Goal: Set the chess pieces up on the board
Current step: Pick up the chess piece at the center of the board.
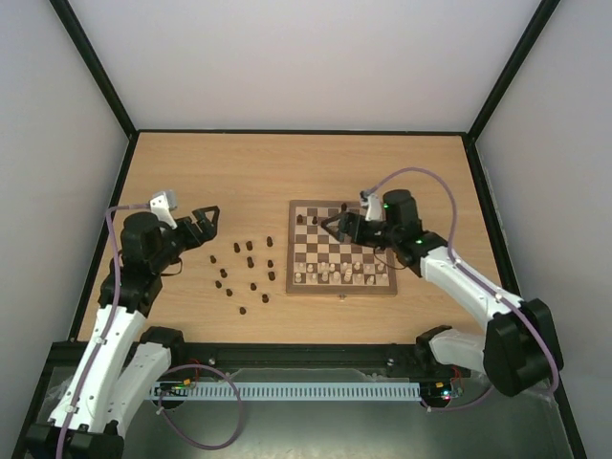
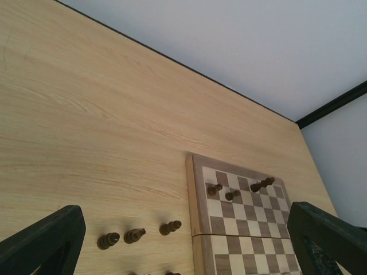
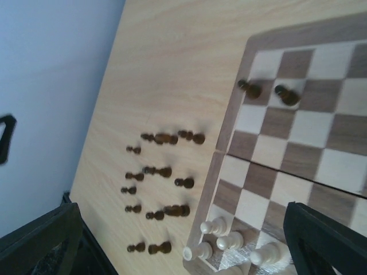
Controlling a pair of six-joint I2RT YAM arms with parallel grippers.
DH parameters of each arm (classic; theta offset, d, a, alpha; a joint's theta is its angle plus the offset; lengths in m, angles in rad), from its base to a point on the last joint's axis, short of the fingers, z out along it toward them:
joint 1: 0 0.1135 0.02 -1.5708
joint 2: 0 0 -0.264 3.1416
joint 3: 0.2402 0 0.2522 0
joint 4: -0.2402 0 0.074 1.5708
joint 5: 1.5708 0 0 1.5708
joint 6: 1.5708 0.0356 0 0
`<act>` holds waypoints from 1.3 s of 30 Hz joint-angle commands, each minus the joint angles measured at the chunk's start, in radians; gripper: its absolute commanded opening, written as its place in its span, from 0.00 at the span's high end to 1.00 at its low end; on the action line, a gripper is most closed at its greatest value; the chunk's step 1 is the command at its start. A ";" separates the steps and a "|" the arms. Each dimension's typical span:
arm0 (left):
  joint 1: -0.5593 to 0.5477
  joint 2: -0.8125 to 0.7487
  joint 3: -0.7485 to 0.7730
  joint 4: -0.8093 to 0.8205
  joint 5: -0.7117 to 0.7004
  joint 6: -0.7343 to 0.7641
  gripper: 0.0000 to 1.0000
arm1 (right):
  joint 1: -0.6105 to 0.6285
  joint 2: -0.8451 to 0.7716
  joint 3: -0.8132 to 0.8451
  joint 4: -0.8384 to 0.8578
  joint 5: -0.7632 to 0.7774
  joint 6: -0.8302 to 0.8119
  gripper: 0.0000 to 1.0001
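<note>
Right gripper (image 1: 330, 224): spread, empty, above far rows of the checkered brown-and-cream wooden board (image 1: 341, 290).
Left gripper (image 1: 205, 218): spread, empty.
Tiny dark brown wooden chess pieces (image 1: 247, 273): mostly scattered left of board, three on it; tilt unclear.

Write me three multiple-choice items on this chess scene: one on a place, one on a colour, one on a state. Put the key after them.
1. Where are most of the dark chess pieces?
A) on the table, left of the chessboard
B) on the chessboard's near rows
C) right of the chessboard

2. What colour are the near-row pieces on the chessboard?
A) dark brown
B) cream
C) red

3. How is the right gripper?
A) shut on a pawn
B) shut on nothing
C) open, holding nothing

Key:
1 A: they are scattered on bare wood left of the chessboard.
2 B: the right wrist view shows pale pieces along that edge.
3 C: its fingers stand wide apart with nothing between them.
</note>
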 commanded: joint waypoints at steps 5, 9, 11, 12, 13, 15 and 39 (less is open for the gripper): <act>0.004 -0.065 -0.024 -0.060 -0.014 -0.015 0.00 | 0.227 0.178 0.184 -0.113 0.127 -0.068 0.13; 0.004 -0.116 -0.047 -0.081 -0.078 -0.034 0.01 | 0.345 0.295 0.321 -0.228 0.273 -0.137 0.23; 0.004 -0.143 -0.070 -0.075 -0.105 -0.066 0.01 | 0.384 0.347 0.374 -0.266 0.337 -0.161 0.28; 0.004 -0.156 -0.083 -0.066 -0.115 -0.076 0.00 | 0.398 0.372 0.395 -0.277 0.366 -0.170 0.29; 0.004 -0.167 -0.096 -0.059 -0.119 -0.084 0.00 | 0.413 0.395 0.412 -0.290 0.401 -0.178 0.31; 0.004 -0.177 -0.116 -0.048 -0.127 -0.100 0.00 | 0.441 0.452 0.456 -0.314 0.446 -0.192 0.36; 0.004 -0.029 -0.124 0.065 -0.124 -0.106 0.00 | 0.554 0.392 0.428 -0.340 0.737 -0.245 0.40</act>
